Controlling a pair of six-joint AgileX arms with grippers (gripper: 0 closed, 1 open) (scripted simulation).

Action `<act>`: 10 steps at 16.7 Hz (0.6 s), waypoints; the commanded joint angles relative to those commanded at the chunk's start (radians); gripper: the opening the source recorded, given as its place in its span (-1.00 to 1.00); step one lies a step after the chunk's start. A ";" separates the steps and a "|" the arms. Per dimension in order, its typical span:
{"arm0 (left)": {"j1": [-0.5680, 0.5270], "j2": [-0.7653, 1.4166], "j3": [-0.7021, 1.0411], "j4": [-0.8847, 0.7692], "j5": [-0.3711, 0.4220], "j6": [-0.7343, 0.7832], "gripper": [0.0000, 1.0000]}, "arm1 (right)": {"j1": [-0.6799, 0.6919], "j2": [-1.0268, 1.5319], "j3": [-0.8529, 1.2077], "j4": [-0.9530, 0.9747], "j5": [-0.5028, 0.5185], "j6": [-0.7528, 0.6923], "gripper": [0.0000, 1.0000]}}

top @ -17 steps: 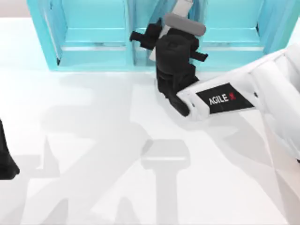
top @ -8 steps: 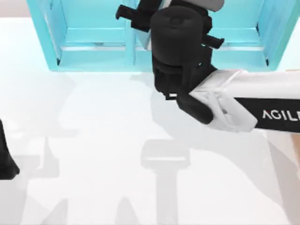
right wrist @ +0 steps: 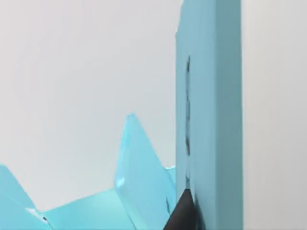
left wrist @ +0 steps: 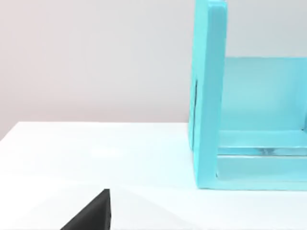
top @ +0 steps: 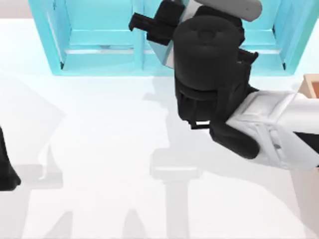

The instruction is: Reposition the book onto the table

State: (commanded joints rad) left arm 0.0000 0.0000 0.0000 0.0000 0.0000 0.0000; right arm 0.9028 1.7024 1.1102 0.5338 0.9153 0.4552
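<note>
The book (right wrist: 211,96) is held upright, pinched by the closed fingers of the right gripper (top: 172,37) above the shelf (top: 99,45) at the bench's (top: 99,149) far edge. It should be carried well clear of the shelf and lowered flat onto open bench. The left gripper (top: 6,169) is parked at the left edge; its fingers cannot be judged.

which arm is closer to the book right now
Right. The right gripper is at the shelf with the book right against it. The left gripper is parked at the table's left edge, far away.
</note>
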 joint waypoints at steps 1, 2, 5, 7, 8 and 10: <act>0.000 0.000 0.000 0.000 0.000 0.000 1.00 | 0.000 0.000 0.000 0.000 0.000 0.000 -1.00; 0.000 0.000 0.000 0.000 0.000 0.000 1.00 | -0.005 0.007 0.002 0.001 -0.001 0.001 -1.00; 0.000 0.000 0.000 0.000 0.000 0.000 1.00 | 0.021 -0.006 -0.018 -0.003 0.007 -0.033 -1.00; 0.000 0.000 0.000 0.000 0.000 0.000 1.00 | 0.076 -0.029 -0.060 -0.013 0.028 -0.107 -1.00; 0.000 0.000 0.000 0.000 0.000 0.000 1.00 | 0.111 -0.043 -0.090 -0.021 0.043 -0.161 -1.00; 0.000 0.000 0.000 0.000 0.000 0.000 1.00 | 0.193 -0.078 -0.165 -0.043 0.075 -0.296 -1.00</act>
State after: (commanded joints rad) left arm 0.0000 0.0000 0.0000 0.0000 0.0000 0.0000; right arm 1.0960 1.6242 0.9452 0.4911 0.9904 0.1589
